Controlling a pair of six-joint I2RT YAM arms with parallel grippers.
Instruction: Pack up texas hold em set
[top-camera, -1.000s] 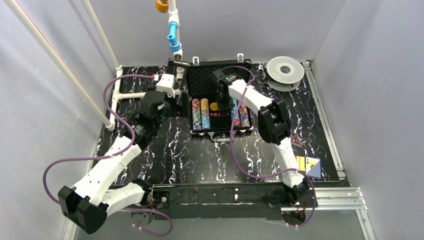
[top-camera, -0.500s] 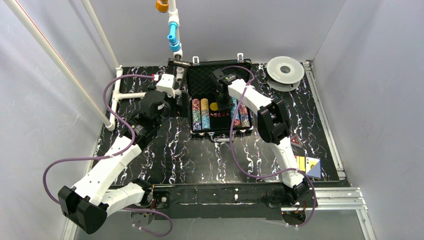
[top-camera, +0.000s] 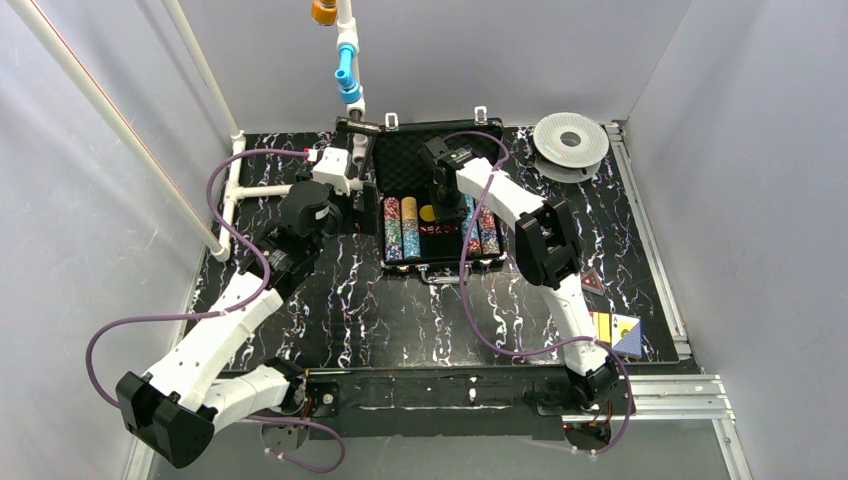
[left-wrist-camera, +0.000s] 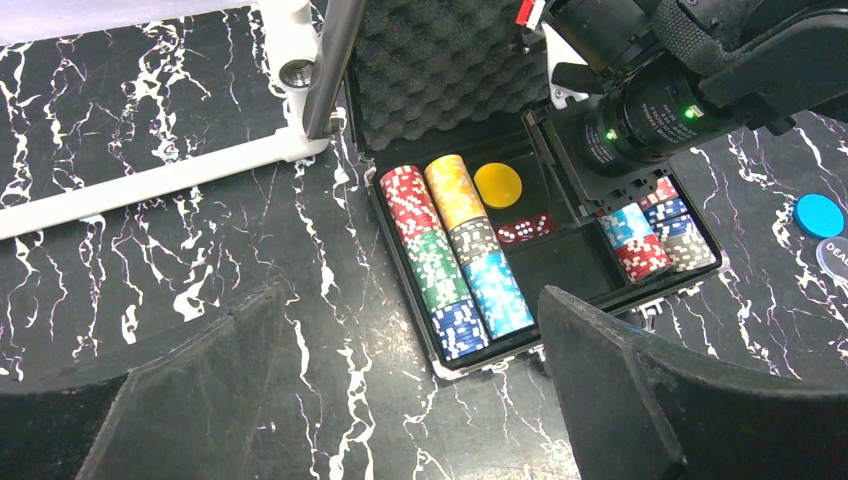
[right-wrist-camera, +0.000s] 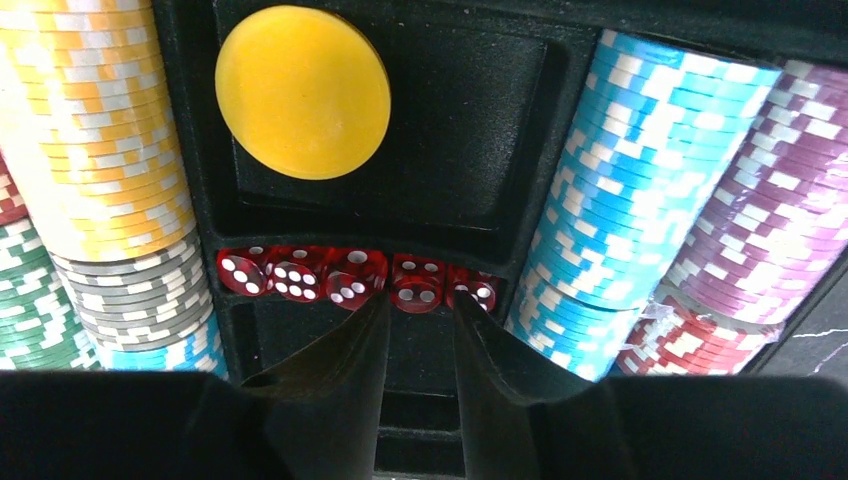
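Red dice (right-wrist-camera: 350, 277) look small, hard, slick; seated in centre slot of briefcase (top-camera: 405, 160), table 12 o'clock. Right gripper (right-wrist-camera: 420, 310) narrowly parted, empty, tips by one die; pinch flat faces. Left gripper (left-wrist-camera: 408, 295) wide, empty.

Robotics lab test cell, screened off on all sides

Plain grey panels (top-camera: 760, 150) are closing in a black marbled table (top-camera: 380, 310). A white left arm (top-camera: 215, 340) and right arm (top-camera: 570, 300) are standing bolted to a mounting rail (top-camera: 450, 390) at its near edge. Purple cables (top-camera: 130, 322) are looping off their joints, and white pipe framing (top-camera: 120, 130) is running up the left side.
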